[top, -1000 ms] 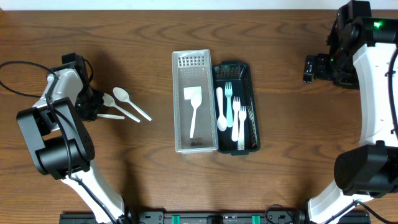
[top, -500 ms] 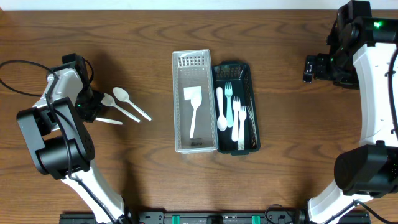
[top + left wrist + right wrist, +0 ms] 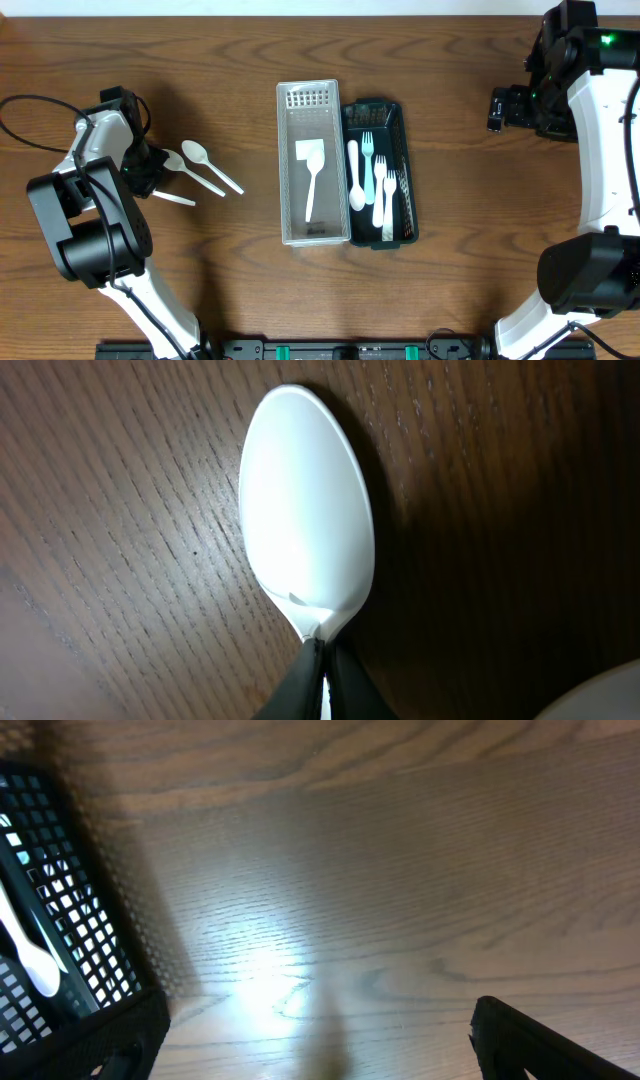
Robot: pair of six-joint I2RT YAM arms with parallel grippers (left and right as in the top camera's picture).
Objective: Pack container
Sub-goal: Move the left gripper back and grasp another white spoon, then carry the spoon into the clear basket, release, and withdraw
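My left gripper [image 3: 145, 180] is shut on the neck of a white plastic spoon [image 3: 178, 199] at the table's left. In the left wrist view the fingers [image 3: 322, 680] pinch just below its bowl [image 3: 305, 510], close over the wood. Two more white spoons [image 3: 205, 165] lie just right of it. A clear tray [image 3: 312, 92] at the centre holds a white spoon [image 3: 312, 170]. A dark green basket [image 3: 375, 106] beside it holds white spoons and forks [image 3: 370, 175]. My right gripper [image 3: 500, 110] is open and empty at the far right; in its wrist view the fingers [image 3: 320, 1050] are wide apart.
The basket's corner [image 3: 60, 920] shows at the left of the right wrist view. A black cable [image 3: 30, 105] loops above the table at the far left. Bare wood lies between the basket and the right gripper.
The held spoon's handle has swung a little toward the table's front. The left gripper has shifted slightly; the right arm has not moved.
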